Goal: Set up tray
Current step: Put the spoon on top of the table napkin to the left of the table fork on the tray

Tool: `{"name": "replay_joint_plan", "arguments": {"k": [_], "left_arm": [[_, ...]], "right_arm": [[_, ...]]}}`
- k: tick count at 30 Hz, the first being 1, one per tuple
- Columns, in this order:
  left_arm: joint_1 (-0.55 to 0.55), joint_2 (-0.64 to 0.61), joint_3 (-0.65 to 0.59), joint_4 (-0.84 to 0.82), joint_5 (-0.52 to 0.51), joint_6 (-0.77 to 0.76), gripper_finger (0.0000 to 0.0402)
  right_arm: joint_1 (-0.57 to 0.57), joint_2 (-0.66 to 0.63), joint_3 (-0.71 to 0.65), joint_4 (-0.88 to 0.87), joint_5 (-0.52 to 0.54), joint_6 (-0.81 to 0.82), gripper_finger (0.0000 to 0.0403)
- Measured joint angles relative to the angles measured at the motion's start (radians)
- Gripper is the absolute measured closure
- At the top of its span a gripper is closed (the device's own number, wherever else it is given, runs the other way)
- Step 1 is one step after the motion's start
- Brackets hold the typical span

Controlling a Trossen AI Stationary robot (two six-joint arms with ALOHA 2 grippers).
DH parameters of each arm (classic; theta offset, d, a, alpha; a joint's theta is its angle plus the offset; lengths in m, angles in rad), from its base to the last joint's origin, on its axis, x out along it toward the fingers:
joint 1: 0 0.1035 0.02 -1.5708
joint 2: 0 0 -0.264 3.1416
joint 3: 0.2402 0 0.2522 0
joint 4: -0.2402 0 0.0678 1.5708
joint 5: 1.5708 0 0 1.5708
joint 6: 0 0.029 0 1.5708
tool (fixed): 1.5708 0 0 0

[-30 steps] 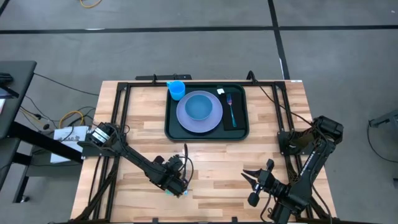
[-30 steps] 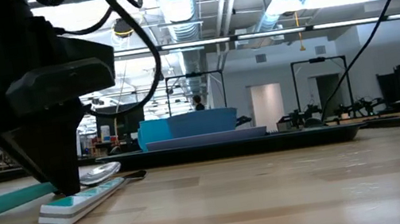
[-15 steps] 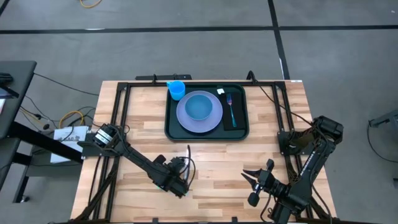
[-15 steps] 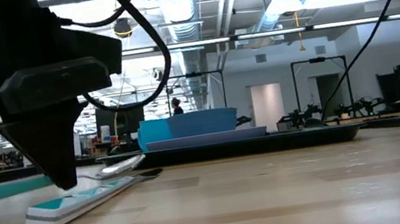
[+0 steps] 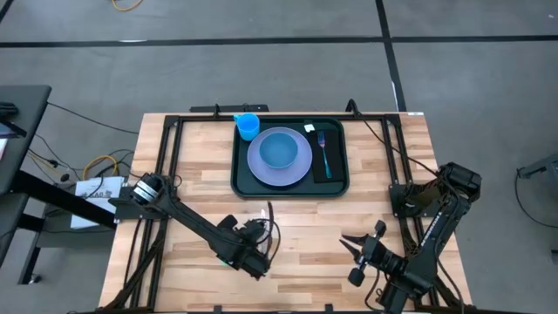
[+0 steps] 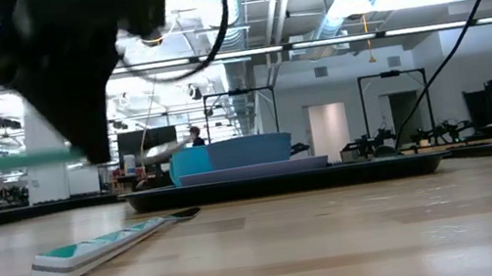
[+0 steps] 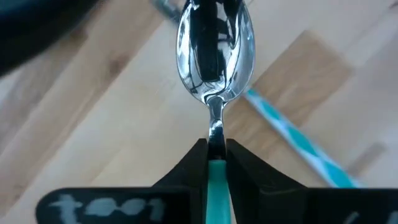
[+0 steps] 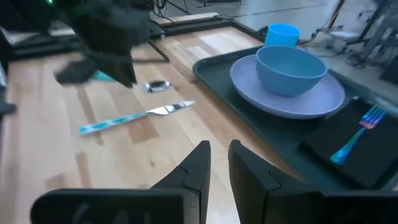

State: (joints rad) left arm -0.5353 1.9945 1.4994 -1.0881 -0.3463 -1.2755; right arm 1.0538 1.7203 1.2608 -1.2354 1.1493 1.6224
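Observation:
A spoon [image 7: 214,56] with a shiny bowl and a teal handle hangs above the wooden table, with my left gripper [image 7: 216,148] shut on it near the table's front, left of centre [image 5: 255,255]. A knife [image 8: 134,118] with a teal handle lies flat on the wood below it [image 6: 105,247]. The dark tray [image 5: 237,179] sits at the far middle. It holds a lavender plate [image 5: 261,170], a blue bowl [image 5: 279,150], a blue cup [image 5: 248,126] and a teal fork [image 5: 323,153] on a black napkin. My right gripper [image 8: 217,155] waits at the front right, narrowly open, with nothing between its fingers. My left gripper pinches the spoon's teal handle [image 7: 216,177] between its two fingers, at the end next to the metal neck. The fingers come from above, pointing steeply down, and lie across the spoon. The spoon hangs about level and clear of the table, its bowl [image 6: 164,151] sticking out past the fingers.
Bare wood lies between the tray [image 8: 211,78] and the table's front edge. Black frame rails [image 5: 166,148] run along the table's left and right sides. Beyond the far edge the low view shows an open room with equipment.
My left gripper has risen from the table with the spoon. The spoon lay on the wood a second ago and now hangs clear of it, about level. The knife has slid a little along the table and lies still.

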Motion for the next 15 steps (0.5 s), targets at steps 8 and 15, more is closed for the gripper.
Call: {"name": "replay_joint_plan", "arguments": {"k": [8,15], "left_arm": [[0.051,-0.003,0.241,-0.057,-0.028,0.127,0.0379],[0.170,-0.004,0.400,-0.054,0.002,0.194,0.0381]], "right_arm": [[-0.024,-0.007,0.001,-0.212,-0.139,0.026,0.0352],[-0.040,-0.008,-0.008,-0.338,-0.369,0.060,0.0352]]}}
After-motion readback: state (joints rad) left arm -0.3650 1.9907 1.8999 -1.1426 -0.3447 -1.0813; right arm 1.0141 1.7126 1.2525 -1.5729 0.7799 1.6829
